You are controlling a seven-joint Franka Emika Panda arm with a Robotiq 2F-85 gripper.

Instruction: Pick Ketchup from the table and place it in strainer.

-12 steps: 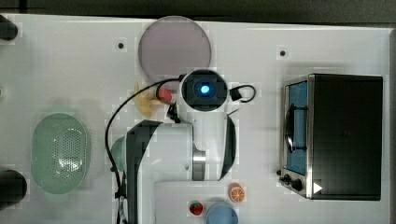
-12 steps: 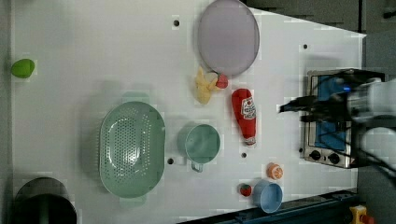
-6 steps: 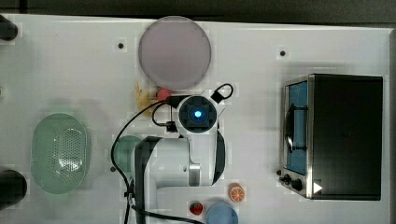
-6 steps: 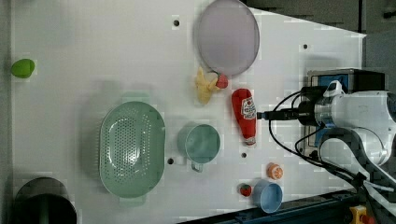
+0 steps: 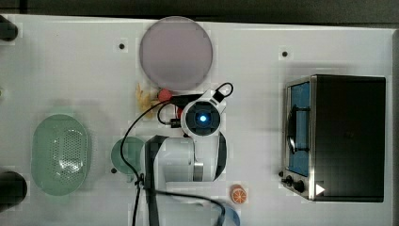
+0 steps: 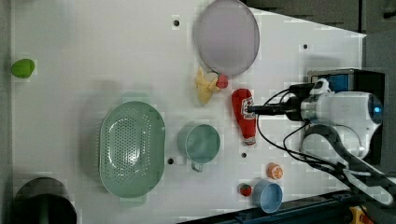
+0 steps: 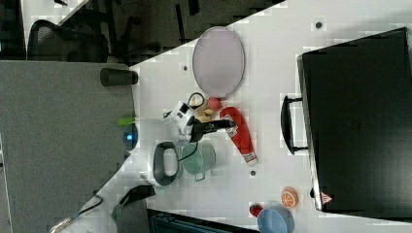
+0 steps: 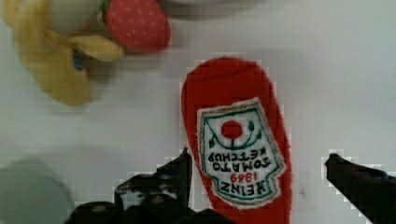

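Observation:
The Ketchup (image 6: 243, 114), a red bottle with a white label, lies flat on the white table between the lilac plate and the green cup; it also shows in the right view (image 7: 240, 133). My gripper (image 6: 254, 109) hangs open right over it. In the wrist view the Ketchup (image 8: 233, 135) fills the middle, and the gripper (image 8: 258, 157) straddles its label, one dark fingertip (image 8: 180, 170) on each side, not touching. The strainer (image 6: 132, 148), a pale green oval basket, sits at the left view's left, apart from the arm; the top view has the strainer (image 5: 60, 155) at its left.
A lilac plate (image 6: 227, 37), a strawberry (image 6: 222, 81) and a yellow toy (image 6: 204, 86) lie just beyond the bottle's base. A green cup (image 6: 201, 143) stands between bottle and strainer. A black oven (image 5: 346, 136), an orange slice (image 6: 274, 171) and a blue bowl (image 6: 268, 196) are nearby.
The arm has come almost straight down toward the bottle. The fingers stayed open. Nothing on the table moved.

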